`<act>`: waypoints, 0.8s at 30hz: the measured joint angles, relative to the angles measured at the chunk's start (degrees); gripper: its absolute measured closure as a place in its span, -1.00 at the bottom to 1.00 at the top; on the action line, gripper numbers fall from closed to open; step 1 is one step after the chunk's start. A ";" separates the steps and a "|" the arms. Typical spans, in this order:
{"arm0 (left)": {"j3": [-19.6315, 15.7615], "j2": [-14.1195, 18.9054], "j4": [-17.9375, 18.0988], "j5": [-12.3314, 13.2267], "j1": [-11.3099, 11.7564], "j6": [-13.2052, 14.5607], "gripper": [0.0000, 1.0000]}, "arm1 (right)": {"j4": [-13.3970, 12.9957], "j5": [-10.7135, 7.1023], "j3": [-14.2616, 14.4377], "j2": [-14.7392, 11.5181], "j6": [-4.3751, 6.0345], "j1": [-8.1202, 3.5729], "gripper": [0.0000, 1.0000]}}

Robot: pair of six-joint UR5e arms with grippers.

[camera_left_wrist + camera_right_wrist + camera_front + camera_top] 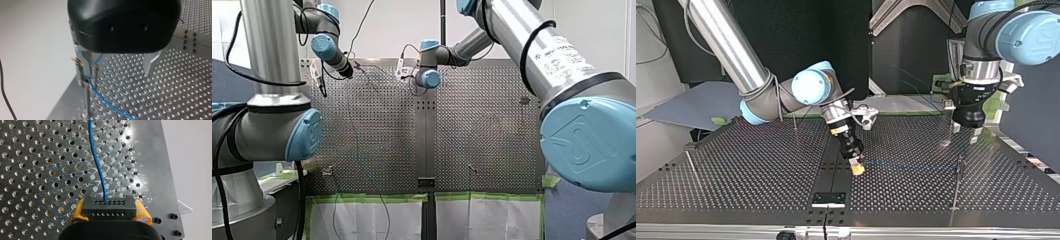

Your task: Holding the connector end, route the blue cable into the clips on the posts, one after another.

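The blue cable (97, 165) runs from a black connector (109, 206) held between the yellow pads of my right gripper (110, 211), low over the perforated table. In the top view my right gripper (857, 169) sits near the middle, and the cable (911, 165) stretches from it to a thin post (957, 175) at the right. My left gripper (117, 73) hangs open over a post with a clip (83, 73). The cable (105, 102) passes by the clip beside one metal finger (85, 61). In the top view my left gripper (966, 122) hangs at the back right.
More thin posts stand on the table (736, 170): one behind my right arm (795, 124), one at the top view's left edge (690, 165), one under my left gripper (948, 134). A black plate (828, 198) lies at the near edge.
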 joint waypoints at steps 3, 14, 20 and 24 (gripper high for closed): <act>-0.01 0.34 1.09 -0.23 -0.09 1.50 -1.00 | 0.01 0.00 0.00 -0.01 0.03 -0.01 1.00; -0.03 0.40 1.37 -0.30 -0.12 6.97 -1.00 | 0.33 0.04 0.01 -0.01 0.04 -0.15 1.00; -0.02 0.32 -0.31 0.22 -0.37 9.99 -1.00 | 0.42 0.03 0.00 0.01 0.00 -0.27 1.00; 0.01 0.30 -1.50 0.22 -0.60 12.32 -1.00 | 0.44 0.00 0.00 0.01 -0.03 -0.33 1.00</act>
